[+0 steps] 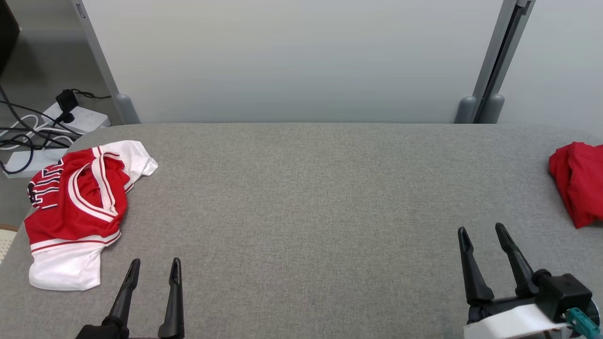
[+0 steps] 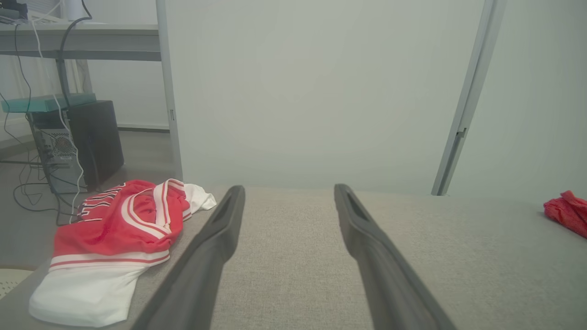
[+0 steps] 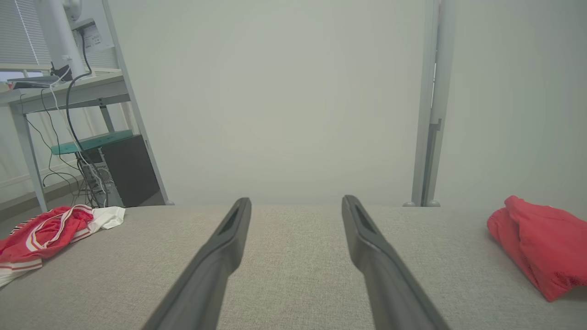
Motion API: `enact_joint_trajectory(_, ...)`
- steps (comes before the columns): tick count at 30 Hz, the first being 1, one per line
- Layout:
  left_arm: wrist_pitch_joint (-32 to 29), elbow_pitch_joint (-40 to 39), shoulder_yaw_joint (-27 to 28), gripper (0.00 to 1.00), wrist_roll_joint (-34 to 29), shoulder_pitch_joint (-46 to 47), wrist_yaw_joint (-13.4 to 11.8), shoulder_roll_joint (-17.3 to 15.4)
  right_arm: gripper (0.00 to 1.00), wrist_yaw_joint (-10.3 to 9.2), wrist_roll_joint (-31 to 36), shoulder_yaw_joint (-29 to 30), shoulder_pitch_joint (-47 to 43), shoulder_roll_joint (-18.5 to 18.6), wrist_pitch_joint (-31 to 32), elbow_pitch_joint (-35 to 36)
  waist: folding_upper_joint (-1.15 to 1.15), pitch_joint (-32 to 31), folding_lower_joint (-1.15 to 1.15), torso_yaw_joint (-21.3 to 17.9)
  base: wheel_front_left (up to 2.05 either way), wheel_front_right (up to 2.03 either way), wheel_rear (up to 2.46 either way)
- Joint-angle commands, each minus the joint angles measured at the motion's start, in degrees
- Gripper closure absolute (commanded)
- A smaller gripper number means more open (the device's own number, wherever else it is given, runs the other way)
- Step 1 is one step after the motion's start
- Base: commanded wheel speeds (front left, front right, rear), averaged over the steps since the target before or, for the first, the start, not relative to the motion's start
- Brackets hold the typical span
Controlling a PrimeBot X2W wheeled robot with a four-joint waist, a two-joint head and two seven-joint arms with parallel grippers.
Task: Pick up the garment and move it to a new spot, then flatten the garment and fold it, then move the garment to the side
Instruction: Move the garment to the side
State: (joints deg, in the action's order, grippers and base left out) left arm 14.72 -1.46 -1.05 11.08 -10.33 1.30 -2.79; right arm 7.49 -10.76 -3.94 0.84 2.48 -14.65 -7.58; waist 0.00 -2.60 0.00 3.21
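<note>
Head view: crumpled red-and-white garment (image 1: 75,212) on woven grey tabletop (image 1: 301,212); left gripper (image 1: 156,260) and right gripper (image 1: 481,228) splayed, empty.

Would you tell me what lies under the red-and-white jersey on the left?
The jersey rests on the grey table covering. Its crumpled folds hide whatever else may lie beneath.

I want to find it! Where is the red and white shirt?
In the head view, the red and white shirt lies at the left edge of the table, ahead and left of the left gripper.
</note>
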Motion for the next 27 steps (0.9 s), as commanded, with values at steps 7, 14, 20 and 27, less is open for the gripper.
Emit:
enact_joint_trajectory(7, 0.3, -0.6, 3.4, 0.0, -1.8, -0.8, -0.3, -0.1, 0.0, 0.0, 0.0, -1.5, -3.1, 0.4, -0.3, 2.8, 0.0, -1.3, 0.0, -1.0, 0.0, 0.0, 0.0)
enact_joint_trajectory(14, 0.3, 0.0, 4.0, 0.0, -1.5, -0.7, -0.6, -0.1, 0.0, 0.0, -0.1, -1.7, -3.7, 0.4, -0.3, 3.4, 0.0, -1.0, 0.0, -1.7, 0.0, 0.0, 0.0)
enact_joint_trajectory(20, 0.3, 0.6, 4.1, 0.0, -1.4, -0.2, -0.3, -0.1, 0.0, 0.0, -0.3, -1.9, -3.5, 0.4, -0.3, 3.8, 0.0, -0.8, 0.0, -1.9, 0.0, 0.0, 0.0)
enact_joint_trajectory(27, 0.3, 1.5, 3.9, 0.0, -1.2, 0.3, 0.2, -0.1, 0.0, 0.0, -0.6, -1.9, -3.6, 0.4, -0.3, 3.5, 0.0, -0.7, 0.0, -1.8, 0.0, 0.0, 0.0)
